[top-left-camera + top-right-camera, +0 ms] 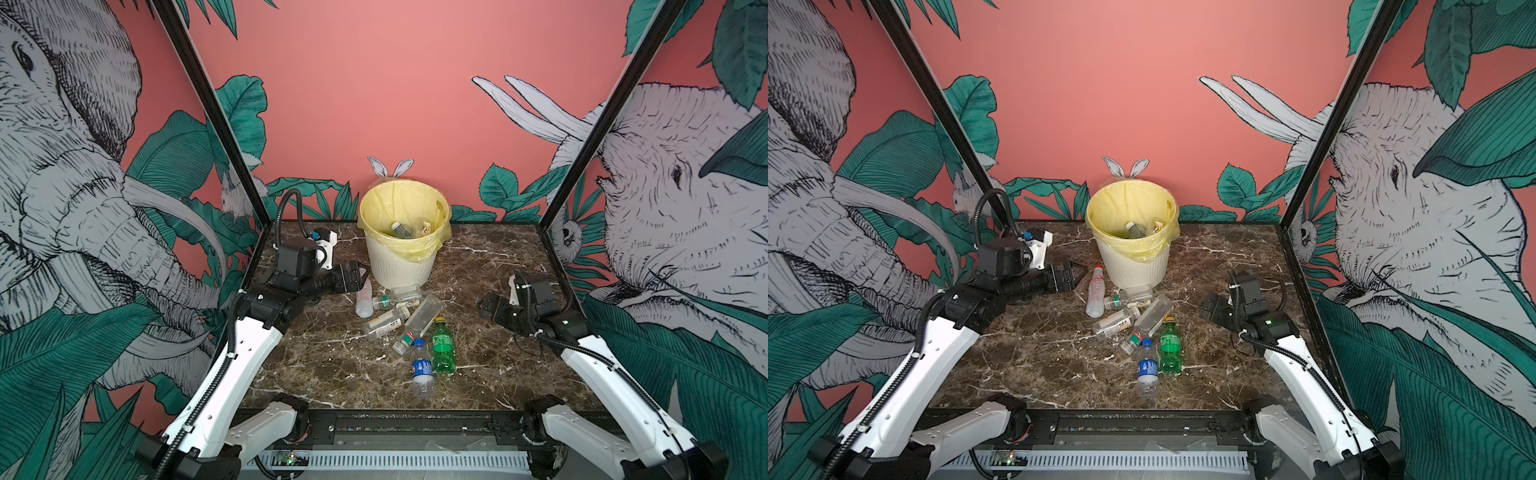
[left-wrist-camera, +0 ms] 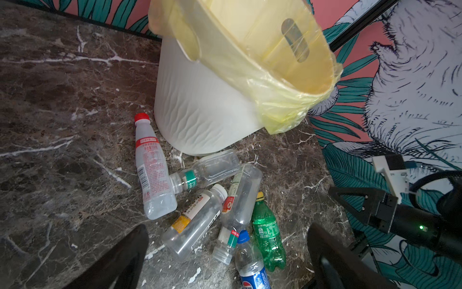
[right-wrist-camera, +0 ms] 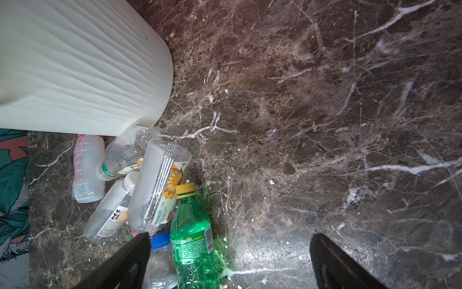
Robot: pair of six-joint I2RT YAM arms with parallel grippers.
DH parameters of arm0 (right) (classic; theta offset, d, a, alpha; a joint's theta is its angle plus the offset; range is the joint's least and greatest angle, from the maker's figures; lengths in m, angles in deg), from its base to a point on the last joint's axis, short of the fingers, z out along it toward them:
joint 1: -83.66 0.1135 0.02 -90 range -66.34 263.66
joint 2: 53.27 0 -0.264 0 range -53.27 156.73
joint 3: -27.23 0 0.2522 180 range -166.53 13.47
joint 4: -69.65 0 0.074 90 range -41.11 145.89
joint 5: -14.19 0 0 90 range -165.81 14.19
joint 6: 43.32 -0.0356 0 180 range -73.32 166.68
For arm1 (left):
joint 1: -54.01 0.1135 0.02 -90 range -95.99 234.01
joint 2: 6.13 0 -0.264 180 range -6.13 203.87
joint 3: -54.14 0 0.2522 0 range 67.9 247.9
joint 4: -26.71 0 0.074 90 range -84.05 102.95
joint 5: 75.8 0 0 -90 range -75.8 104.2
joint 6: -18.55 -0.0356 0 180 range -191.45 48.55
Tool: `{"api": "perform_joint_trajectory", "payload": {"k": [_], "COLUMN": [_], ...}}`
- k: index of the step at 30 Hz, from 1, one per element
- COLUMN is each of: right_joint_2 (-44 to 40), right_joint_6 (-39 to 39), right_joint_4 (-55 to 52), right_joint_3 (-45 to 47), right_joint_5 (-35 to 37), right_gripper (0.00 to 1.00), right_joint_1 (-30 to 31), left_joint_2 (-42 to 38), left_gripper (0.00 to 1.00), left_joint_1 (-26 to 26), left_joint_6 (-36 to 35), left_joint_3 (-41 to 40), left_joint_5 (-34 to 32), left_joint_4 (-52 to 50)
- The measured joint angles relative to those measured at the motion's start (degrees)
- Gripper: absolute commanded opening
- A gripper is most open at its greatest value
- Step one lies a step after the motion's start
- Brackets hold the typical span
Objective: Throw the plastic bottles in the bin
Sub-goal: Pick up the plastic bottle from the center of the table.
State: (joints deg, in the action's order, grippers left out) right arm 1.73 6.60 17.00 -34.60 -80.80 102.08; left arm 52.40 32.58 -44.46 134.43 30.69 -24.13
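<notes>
Here, the dark brown, white-veined marble tabletop (image 1: 324, 374) filled the cell floor in both top views. The cream-white ribbed round bin (image 1: 399, 268), lined with a pale yellow plastic bag (image 1: 386, 203), stood upright at the far middle of the table, with a clear bottle (image 1: 400, 229) lying inside it. The left gripper (image 1: 1081, 276) hung beside the bin's left flank, jaws spread wide and empty. Its wrist view showed the bottle heap between its two dark fingers (image 2: 120, 260). The right gripper (image 1: 484, 308) sat toward the right of the table, apart from the heap, jaws likewise parted with nothing between them. The other plastic bottles (image 1: 1115, 323) lay on their sides, clustered just in front of the bin's base. They were: a long clear bottle with a flower-printed label (image 3: 160, 185), resting across others; a milky bottle with a red cap and red label (image 2: 152, 172), nearest the left gripper; a green bottle with a yellow cap (image 1: 443, 347); a clear white-capped bottle (image 2: 197, 220); a clear bottle with a blue cap and blue label (image 1: 422, 368), nearest the robot; and a clear bottle with a green neck band (image 2: 207, 172), its base right at the bin's foot.
</notes>
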Motion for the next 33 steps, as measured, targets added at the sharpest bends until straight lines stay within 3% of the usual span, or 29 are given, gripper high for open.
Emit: {"api": "perform_joint_trajectory", "payload": {"k": [16, 33], "right_joint_2": [0.57, 4.85], "right_joint_6": [2.21, -1.05], "right_joint_4": [2.56, 8.15], "right_joint_3": [3.45, 7.04], "right_joint_5": [-8.59, -7.87], "right_gripper": [0.99, 0.99], "right_joint_1": [0.48, 9.84], "left_joint_2": [-5.01, -7.54], "left_gripper": [0.99, 0.99], "left_joint_1": [0.0, 0.0], "left_joint_6": [0.2, 1.42], "left_joint_3": [-9.84, -17.18], "left_joint_5": [-5.14, -9.2], "left_joint_4": [-0.81, -0.74]}}
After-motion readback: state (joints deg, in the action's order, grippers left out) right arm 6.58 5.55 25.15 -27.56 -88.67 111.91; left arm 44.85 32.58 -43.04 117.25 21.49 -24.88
